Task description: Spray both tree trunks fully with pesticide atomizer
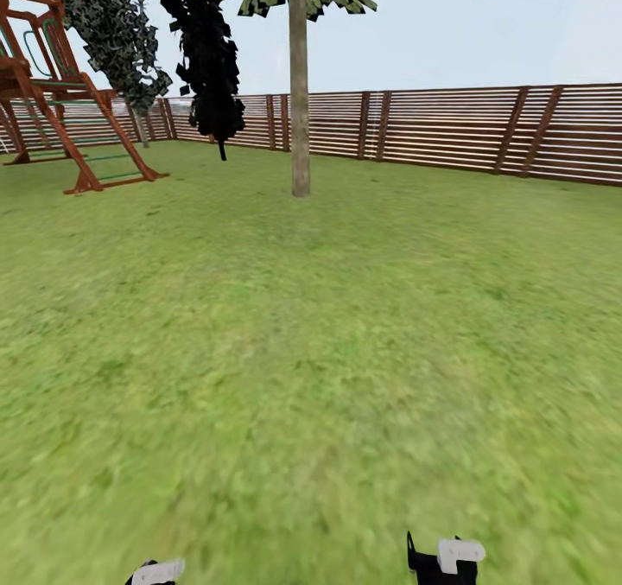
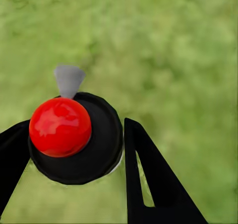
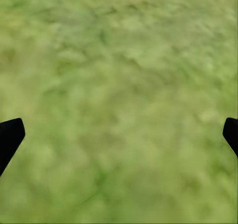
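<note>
My left end effector [image 2: 74, 144] is clenched around the pesticide atomizer [image 2: 74, 139], red top and grey nozzle facing the camera, held above the grass [image 1: 311, 352]. My right end effector [image 3: 119, 134] is released, its fingers spread wide over lawn. Pickup appears complete. The nearest tree trunk [image 1: 299, 92] stands well ahead before the fence [image 1: 449, 127], bark seemingly unsprayed; approaching and spraying both trees remain.

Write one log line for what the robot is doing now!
left end effector: holds pesticide atomizer | right end effector: open | tree trunk: ahead
</note>
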`<state>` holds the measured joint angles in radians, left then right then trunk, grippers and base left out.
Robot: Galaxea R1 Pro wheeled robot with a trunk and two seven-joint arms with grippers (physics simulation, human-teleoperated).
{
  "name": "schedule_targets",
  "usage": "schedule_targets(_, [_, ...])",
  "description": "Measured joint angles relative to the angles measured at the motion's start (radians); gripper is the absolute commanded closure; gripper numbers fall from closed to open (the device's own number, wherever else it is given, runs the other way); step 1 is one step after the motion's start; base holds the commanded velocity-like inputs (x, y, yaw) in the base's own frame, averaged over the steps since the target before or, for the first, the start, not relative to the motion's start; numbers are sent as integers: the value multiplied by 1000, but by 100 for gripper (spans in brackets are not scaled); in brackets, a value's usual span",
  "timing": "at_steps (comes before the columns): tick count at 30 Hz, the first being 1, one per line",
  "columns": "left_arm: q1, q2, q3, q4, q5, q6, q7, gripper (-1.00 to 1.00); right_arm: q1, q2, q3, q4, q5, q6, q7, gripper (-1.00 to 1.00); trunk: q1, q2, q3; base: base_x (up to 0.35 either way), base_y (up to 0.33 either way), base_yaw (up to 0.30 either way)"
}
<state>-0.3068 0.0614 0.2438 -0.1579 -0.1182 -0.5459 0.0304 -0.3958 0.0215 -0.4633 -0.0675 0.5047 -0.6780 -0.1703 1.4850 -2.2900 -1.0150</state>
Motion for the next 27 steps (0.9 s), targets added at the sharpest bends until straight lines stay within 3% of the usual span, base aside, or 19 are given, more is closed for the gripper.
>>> schedule_targets(27, [0, 0, 0, 0, 0, 0, 0, 100, 0, 0, 0, 0, 0, 0, 0, -100, 0, 0, 5, 339, 0, 0])
